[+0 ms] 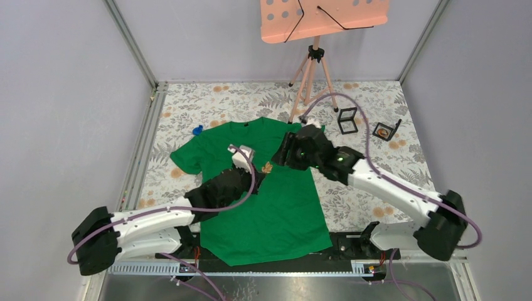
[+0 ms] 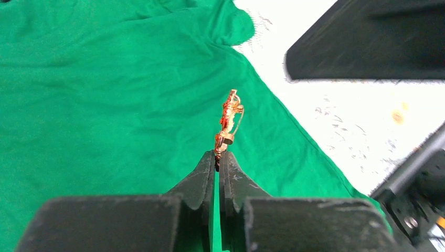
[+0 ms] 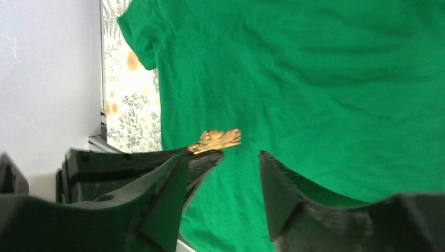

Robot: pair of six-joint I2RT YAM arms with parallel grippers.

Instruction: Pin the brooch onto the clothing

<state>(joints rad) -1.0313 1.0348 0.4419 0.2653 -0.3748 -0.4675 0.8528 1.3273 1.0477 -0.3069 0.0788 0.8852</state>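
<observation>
The tabletop [image 1: 376,103] wore a flowered cover, and the green T-shirt [image 1: 276,207] lay flat on it, front up, collar toward the far side and hem toward my bases. A small dark tag [image 1: 246,123] sat inside the collar, too small for me to read. Beyond the shirt stood a salmon-pink music stand [image 1: 323,19] on a tripod, one leg coming down close to the shirt's far right shoulder. My right arm crossed over that side of the shirt and hid its sleeve.

To the right of the tripod sat a black open-framed cube [image 1: 347,120], and near it a small black box [image 1: 386,130] with its lid up and something round inside. A little blue thing [image 1: 197,130] lay just off the shirt's other sleeve.

My left end effector [image 2: 218,157] was pressed together on the lower end of the brooch [image 2: 228,118], holding the gold and red piece up on edge above the shirt's chest. My right end effector [image 3: 223,173] was spread, its fingers [image 3: 170,181] on either side of the brooch and apart from it.
</observation>
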